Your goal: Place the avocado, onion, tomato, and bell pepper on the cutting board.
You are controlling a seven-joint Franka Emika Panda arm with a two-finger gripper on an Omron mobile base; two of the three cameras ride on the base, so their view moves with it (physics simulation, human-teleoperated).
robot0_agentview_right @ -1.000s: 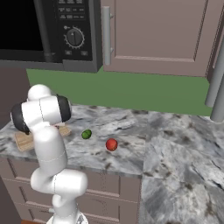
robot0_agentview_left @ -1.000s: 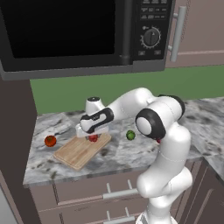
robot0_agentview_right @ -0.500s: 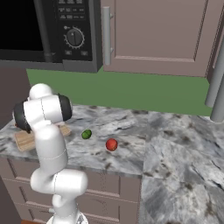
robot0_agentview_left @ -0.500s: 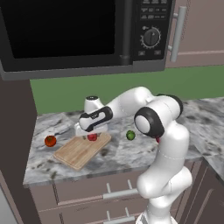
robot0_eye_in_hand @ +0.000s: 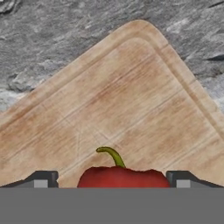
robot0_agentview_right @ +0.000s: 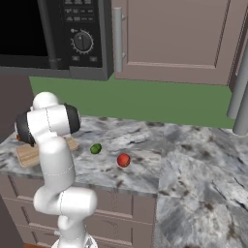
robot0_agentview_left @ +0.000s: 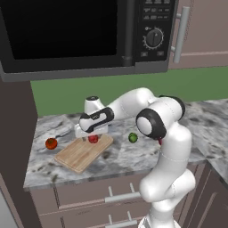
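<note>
Between the spread fingers of the claw [robot0_eye_in_hand: 112,179] sits the red bell pepper [robot0_eye_in_hand: 122,177], resting on the cutting board [robot0_eye_in_hand: 109,100]. Claw open, gripping nothing; avocado [robot0_agentview_left: 132,137] well off to its side

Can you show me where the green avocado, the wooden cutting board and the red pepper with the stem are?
avocado [robot0_agentview_left: 132,137]: left base view, middle of the green ball.
cutting board [robot0_eye_in_hand: 131,92]: hand view, bare wood near its middle.
bell pepper [robot0_eye_in_hand: 122,178]: hand view, red body below the stem.

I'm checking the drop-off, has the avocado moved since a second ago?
No. The avocado lies at the same spot on the counter, right of the cutting board, as before.
</note>
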